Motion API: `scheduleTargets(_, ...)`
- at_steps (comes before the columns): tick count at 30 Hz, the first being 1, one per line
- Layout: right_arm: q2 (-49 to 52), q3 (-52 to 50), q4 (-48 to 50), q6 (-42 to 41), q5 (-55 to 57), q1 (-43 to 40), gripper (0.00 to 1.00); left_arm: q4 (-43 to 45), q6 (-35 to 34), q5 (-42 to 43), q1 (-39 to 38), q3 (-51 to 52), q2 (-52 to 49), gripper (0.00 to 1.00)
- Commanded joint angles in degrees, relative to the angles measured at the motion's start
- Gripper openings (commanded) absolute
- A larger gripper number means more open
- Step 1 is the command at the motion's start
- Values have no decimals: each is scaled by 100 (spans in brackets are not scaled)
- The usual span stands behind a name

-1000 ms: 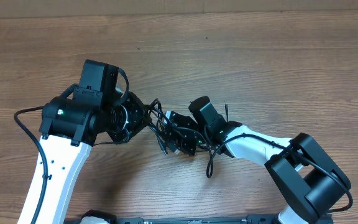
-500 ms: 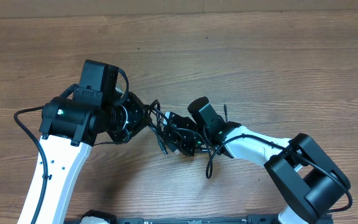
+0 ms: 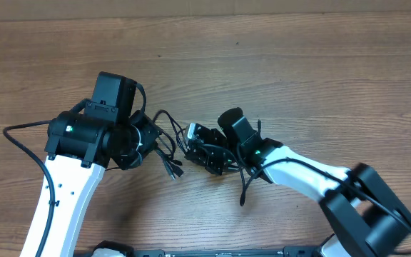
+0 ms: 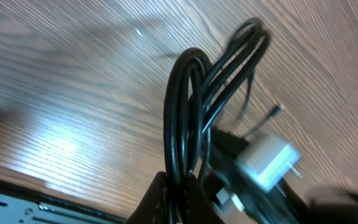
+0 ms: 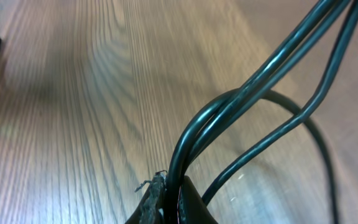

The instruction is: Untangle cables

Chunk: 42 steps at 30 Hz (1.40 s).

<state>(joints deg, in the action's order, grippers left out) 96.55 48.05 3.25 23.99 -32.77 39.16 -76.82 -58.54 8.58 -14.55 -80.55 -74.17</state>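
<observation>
The cables [image 3: 168, 146] are thin black cords strung in a tangle between my two grippers at mid-table. A plug end [image 3: 173, 172] hangs toward the front. My left gripper [image 3: 151, 137] is shut on a looped bundle of the cables [image 4: 190, 106], pinched between its fingertips [image 4: 179, 198]. A white part of my right gripper sits just right of that grip and also shows from overhead. My right gripper [image 3: 200, 148] is shut on two strands of the cables [image 5: 241, 99] at its tips [image 5: 173, 200]; a third strand passes beside the jaws.
The wooden table [image 3: 320, 78] carries the scene. A thin black cord [image 3: 243, 191] trails toward the front under the right arm. The left arm's thicker cable [image 3: 21, 146] loops out at the left. A dark bar [image 3: 212, 252] runs along the front edge.
My left gripper has pulled back to the left with its bundle, widening the gap and stretching the cables between the grippers. The right arm has shifted slightly right and forward.
</observation>
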Motion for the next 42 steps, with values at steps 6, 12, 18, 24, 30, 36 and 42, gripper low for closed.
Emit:
scheduleTargets(6, -925, 138, -13, -35, 354, 26, 4, -195, -35, -791, -15, -59, -9, 4)
scheduleTargets(12, -1292, 138, -9, -210, 726, 24, 4, -420, 9, -1069, -15, -59, -9, 6)
scheduleTargets(18, -1543, 142, 15, -317, 793, 20, 4, -424, 278, -1067, -15, -59, -9, 5)
scheduleTargets(24, -1915, 146, 155, -323, 920, 20, 4, -520, 334, -1290, -15, -57, -9, 6)
scheduleTargets(30, -2441, 149, 710, -317, 925, 20, 4, -566, 398, -1362, -15, -55, -9, 4)
scheduleTargets(36, -2699, 149, 1189, -793, 1032, 20, 4, -564, 437, -1346, -15, -55, -9, 4)
scheduleTargets(42, -2723, 149, 798, -796, 1349, 20, 4, -566, 584, -1384, -15, -55, -9, 4)
